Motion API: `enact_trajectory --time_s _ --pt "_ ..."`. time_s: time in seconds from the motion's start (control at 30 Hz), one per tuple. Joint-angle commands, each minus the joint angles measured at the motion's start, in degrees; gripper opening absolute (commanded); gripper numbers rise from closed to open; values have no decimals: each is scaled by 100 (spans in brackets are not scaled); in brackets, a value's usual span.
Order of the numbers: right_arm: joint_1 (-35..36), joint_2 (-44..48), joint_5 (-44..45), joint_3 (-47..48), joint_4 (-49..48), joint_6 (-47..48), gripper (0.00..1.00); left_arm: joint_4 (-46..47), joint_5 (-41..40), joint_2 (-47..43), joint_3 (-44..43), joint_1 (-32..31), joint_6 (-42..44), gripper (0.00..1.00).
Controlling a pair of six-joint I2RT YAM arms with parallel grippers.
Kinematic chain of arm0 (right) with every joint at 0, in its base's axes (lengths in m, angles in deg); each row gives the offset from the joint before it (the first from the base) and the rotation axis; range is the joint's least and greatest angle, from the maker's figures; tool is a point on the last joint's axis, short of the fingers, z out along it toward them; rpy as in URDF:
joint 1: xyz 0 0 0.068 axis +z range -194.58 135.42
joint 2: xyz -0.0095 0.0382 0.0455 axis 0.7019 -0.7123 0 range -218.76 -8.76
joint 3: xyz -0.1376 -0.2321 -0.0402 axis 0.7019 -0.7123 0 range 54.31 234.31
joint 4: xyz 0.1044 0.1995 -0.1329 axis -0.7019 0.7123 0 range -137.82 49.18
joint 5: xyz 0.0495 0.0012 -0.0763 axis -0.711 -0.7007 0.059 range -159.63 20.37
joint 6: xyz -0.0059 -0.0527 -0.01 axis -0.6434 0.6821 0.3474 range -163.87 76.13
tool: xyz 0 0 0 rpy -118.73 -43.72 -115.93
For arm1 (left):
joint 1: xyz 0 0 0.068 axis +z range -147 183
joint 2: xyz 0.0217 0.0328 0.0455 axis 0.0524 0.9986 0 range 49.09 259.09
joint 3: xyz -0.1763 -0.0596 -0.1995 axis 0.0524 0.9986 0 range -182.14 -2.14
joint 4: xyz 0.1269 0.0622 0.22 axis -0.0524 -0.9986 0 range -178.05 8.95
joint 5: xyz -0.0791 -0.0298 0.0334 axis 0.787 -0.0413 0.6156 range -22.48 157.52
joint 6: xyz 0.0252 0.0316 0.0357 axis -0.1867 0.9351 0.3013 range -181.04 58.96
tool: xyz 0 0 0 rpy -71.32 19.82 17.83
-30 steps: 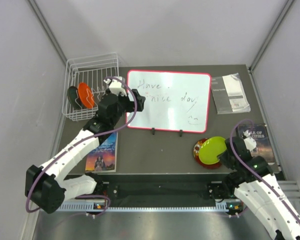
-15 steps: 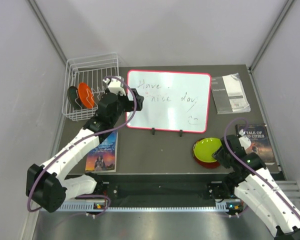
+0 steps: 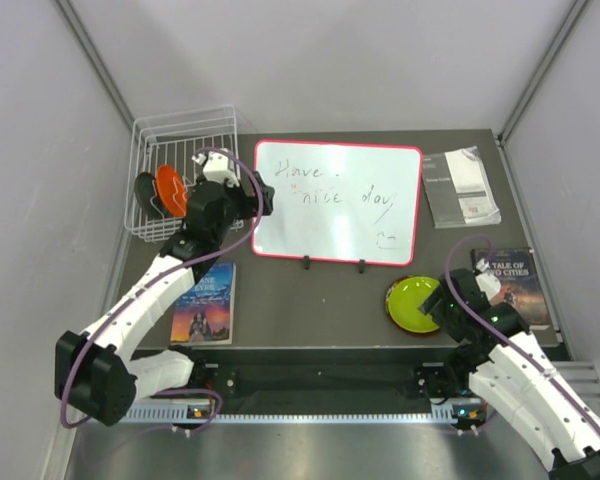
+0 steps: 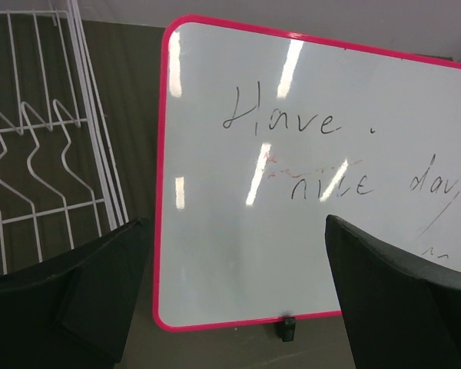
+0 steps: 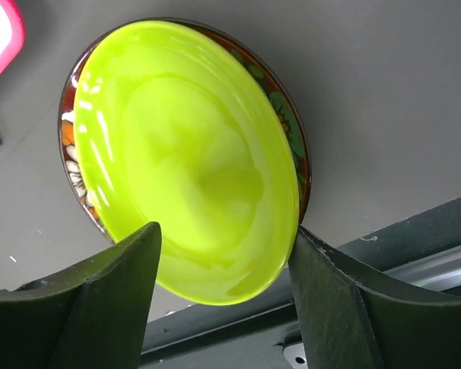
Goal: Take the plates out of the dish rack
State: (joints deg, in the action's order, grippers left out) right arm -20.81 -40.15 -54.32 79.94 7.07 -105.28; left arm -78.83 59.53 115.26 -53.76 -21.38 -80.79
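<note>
The lime green plate rests tilted on the red flowery plate at the table's front right. My right gripper is open, one jaw on each side of the green plate's near edge, not clamping it. The white dish rack stands at the back left with an orange plate and a dark teal plate upright in it. My left gripper hangs wide open and empty just right of the rack, over the whiteboard's left edge.
A red-framed whiteboard stands in the middle on small black feet. A book lies at the front left, another book at the right, a grey booklet at the back right. The metal rail edges the table's front.
My right gripper lowered the lime green plate onto the red plate and opened its jaws. The left arm swung a little left toward the rack, still open.
</note>
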Motion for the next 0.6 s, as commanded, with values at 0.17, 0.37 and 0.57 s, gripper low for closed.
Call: enact_trajectory --time_s 0.17,0.37,0.57 --pt "-4 -305 68 382 -145 260 67 68 104 62 37 566 -73 99" --pt "5 -789 507 794 118 436 67 16 26 273 -129 1031 -73 99" --pt "5 -1079 648 1154 56 647 68 -2 17 537 -305 1462 -117 99"
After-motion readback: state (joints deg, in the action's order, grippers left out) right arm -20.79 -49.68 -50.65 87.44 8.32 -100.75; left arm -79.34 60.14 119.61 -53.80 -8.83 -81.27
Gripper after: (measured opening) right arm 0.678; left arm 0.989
